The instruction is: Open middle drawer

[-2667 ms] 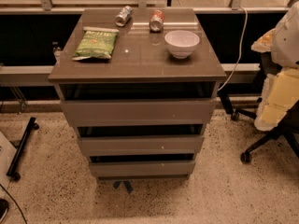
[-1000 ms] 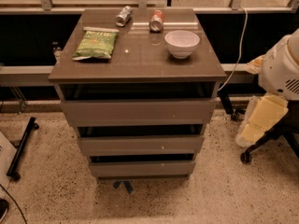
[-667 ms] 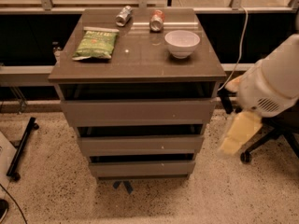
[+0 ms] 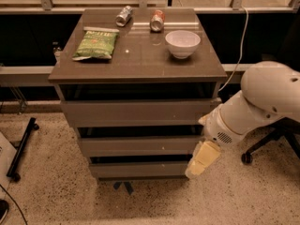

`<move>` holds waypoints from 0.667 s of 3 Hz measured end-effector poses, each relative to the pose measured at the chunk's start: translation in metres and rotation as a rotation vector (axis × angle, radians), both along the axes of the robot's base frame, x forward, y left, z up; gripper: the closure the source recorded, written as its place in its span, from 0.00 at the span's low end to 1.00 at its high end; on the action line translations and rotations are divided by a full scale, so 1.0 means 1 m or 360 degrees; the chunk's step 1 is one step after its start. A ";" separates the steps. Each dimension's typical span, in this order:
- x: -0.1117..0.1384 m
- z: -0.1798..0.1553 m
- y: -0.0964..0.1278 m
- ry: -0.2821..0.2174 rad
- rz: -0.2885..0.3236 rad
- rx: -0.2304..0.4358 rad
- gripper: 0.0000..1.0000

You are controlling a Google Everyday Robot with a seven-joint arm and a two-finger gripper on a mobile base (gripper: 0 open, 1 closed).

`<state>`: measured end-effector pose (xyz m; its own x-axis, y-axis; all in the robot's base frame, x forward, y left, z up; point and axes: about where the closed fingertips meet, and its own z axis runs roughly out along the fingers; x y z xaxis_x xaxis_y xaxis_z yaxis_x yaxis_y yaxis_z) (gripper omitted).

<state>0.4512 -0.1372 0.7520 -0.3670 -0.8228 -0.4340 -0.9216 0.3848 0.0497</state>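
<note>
- The desk (image 4: 140, 64) is showing a flat, smooth grey-brown top with a faint sheen, and three handleless drawer fronts are stacking down its front.
- The middle drawer (image 4: 140, 146) is sitting second of the three on the desk's front, a plain matte slab with dark gaps running above and below it.
- The gripper (image 4: 201, 159), a pale yellowish blocky piece, is hanging off the desk's lower front corner, on the right in view, just beside the end of the middle drawer. It is open.
- The rounded, glossy white arm (image 4: 262, 102) is bulging out beside the desk's right flank.
- On the desk's top, a crinkled green snack bag (image 4: 96, 45) is lying flat, two metal cans (image 4: 123, 15) (image 4: 157, 20) are lying on their sides near the back edge, and a round white bowl (image 4: 182, 43) is standing upright.
- A speckled floor (image 4: 56, 191) is spreading out under the desk.
</note>
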 end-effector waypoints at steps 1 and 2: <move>0.003 -0.005 0.000 -0.0001 -0.0007 0.0008 0.00; 0.011 -0.043 0.006 0.0048 -0.0105 -0.0066 0.00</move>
<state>0.4623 -0.1311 0.7090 -0.4335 -0.8135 -0.3878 -0.8925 0.4471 0.0597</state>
